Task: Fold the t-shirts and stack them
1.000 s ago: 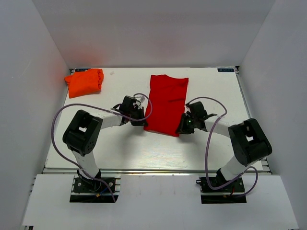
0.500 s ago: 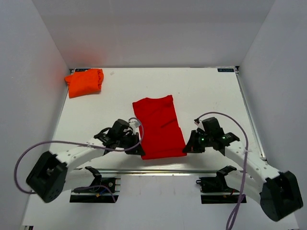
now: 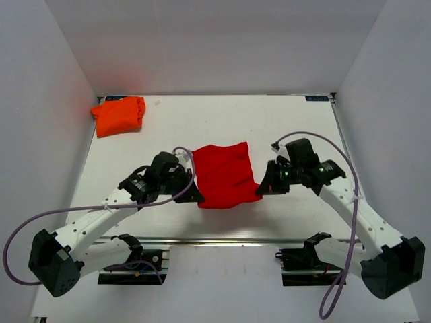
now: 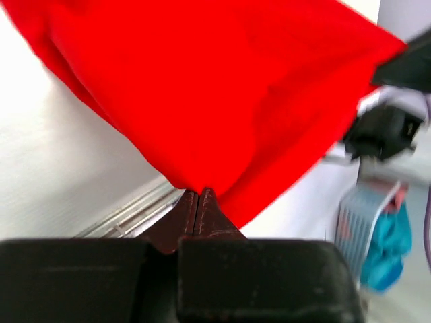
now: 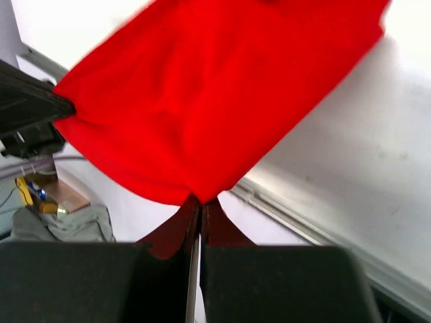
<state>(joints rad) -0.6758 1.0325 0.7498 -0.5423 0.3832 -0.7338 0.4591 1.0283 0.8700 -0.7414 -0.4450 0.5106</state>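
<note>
The red t-shirt (image 3: 224, 175) hangs stretched between my two grippers over the middle of the table, its far part draped on the surface. My left gripper (image 3: 196, 198) is shut on its near left corner; the pinched red cloth (image 4: 222, 101) fills the left wrist view. My right gripper (image 3: 260, 191) is shut on its near right corner, with the cloth (image 5: 215, 101) fanning out above the closed jaws. The orange t-shirt (image 3: 119, 114) lies folded at the far left corner of the table.
White walls enclose the table on the left, right and back. The table's metal front rail (image 3: 215, 239) runs just below the held shirt. Purple cables (image 3: 87, 214) loop beside both arms.
Both grippers, still shut on the red shirt's near corners, first pulled it toward the front edge, then lifted and carried the corners back up, so the shirt now looks shorter and doubled.
</note>
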